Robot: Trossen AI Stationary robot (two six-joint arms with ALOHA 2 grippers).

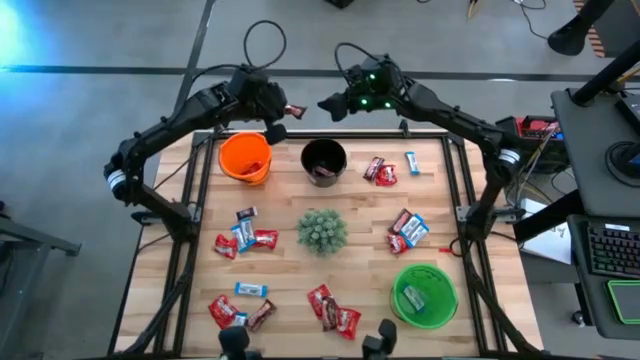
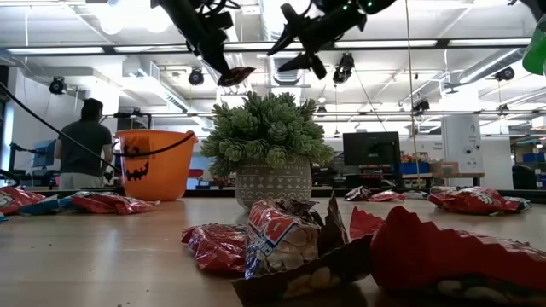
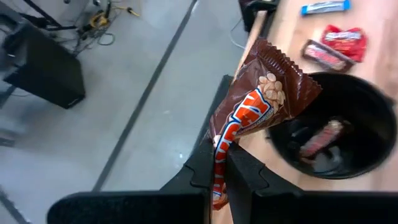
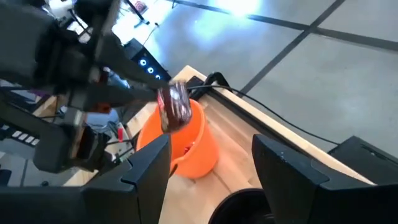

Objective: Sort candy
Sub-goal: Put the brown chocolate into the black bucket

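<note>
wrapped candy (image 1: 250, 236) scattered, one brown piece (image 3: 258, 102) aloft

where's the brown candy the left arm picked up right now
In the high view the brown candy hangs pinched in the left gripper at the table's far edge, between the orange bucket and the black bucket.

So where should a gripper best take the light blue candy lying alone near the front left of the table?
Probably from straight above, across the short width at the middle of the blue candy: it lies flat and long, and nothing touches it.
</note>
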